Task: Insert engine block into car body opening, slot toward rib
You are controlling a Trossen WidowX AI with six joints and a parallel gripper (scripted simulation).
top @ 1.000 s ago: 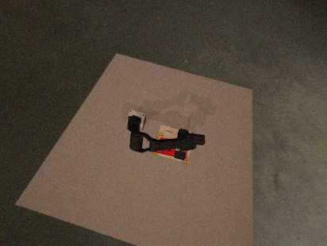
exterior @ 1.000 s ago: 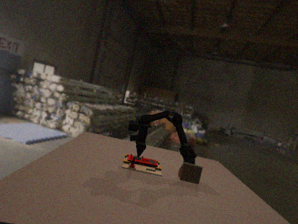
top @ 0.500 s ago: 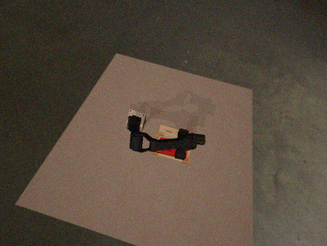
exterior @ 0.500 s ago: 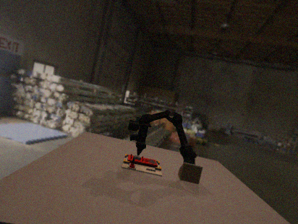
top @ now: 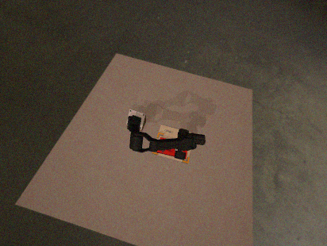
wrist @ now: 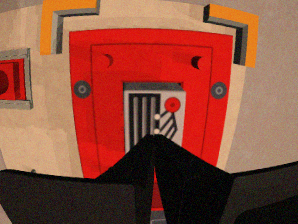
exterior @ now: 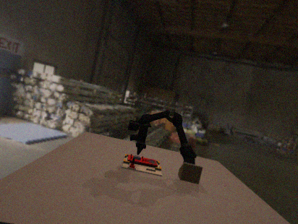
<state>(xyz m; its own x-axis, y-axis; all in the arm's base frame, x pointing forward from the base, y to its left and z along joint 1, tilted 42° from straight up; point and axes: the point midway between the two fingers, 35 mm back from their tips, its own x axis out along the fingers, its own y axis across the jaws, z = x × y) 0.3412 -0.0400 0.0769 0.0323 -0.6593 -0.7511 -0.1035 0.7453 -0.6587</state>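
Apparently the insertion itself is done. Wrist view: engine block (wrist: 153,117), grey with dark stripes and a red dot, sits inside the opening of the red car body (wrist: 100,116), framed on all sides by red. Whether it is pushed fully down cannot be judged from this angle; it looks a little proud of the surround, no tilt visible. Slot and rib are not distinguishable here.

Gripper (wrist: 157,141): fingers pressed together, tips meeting in a point directly over the lower edge of the block, nothing pinched between them. From the exterior view the gripper (exterior: 139,147) hangs just above the car body (exterior: 142,160), with a small gap, though the picture is dim and blurred.

Car body rests on a pale base plate (wrist: 40,136) with orange corner marks, on the table (top: 99,178). A small red piece (wrist: 9,82) sits at the plate's left edge.

Left to do, by my reading: possibly a final press with closed fingertips, then a straight withdrawal upward, clear of body and plate.
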